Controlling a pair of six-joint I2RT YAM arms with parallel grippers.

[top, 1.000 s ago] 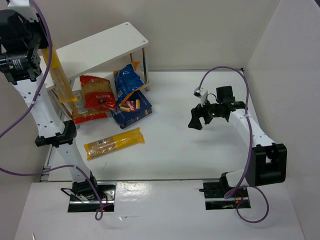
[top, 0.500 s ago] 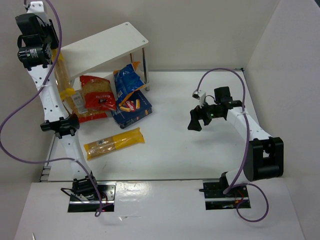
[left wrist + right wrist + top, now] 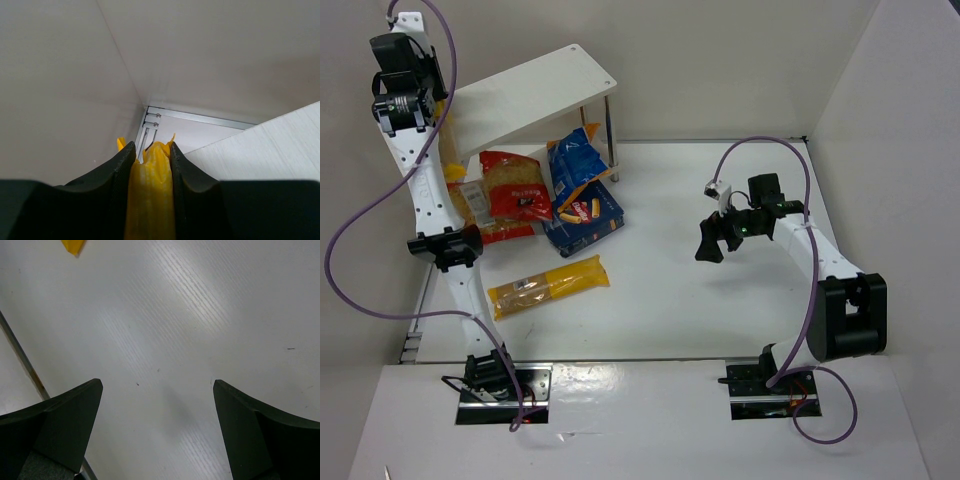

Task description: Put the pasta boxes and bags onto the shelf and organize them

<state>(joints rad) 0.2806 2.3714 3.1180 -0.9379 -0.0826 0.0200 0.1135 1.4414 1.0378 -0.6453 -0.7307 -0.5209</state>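
The yellow spaghetti pack [image 3: 150,200] hangs from the left arm at the shelf's [image 3: 530,90] left end. Its top is up near the wall corner and its length drops beside the board, not over it, partly hidden behind the arm.

It is a long, narrow pack gripped at one end only, so I judge it likely to swing or sag when carried across. The free end could then catch the shelf's edge or a leg, or knock the red bag [image 3: 515,190] lying below the shelf's front. The wrapper is crumpled where it is pinched and looks slick, so it could slip out. Laid crosswise or overhanging, it might slide off the shelf or take room needed for the blue bag [image 3: 575,160], the dark-blue box [image 3: 588,218] and the second spaghetti pack [image 3: 548,287], all on the surface in front of the shelf.

The left jaws are clamped hard on the pack's top end, both sides pressed into the yellow wrapper, with its crimped tips poking out beyond them. The right jaws are spread wide and hold nothing. They hover over bare surface well to the right of the shelf and touch nothing.
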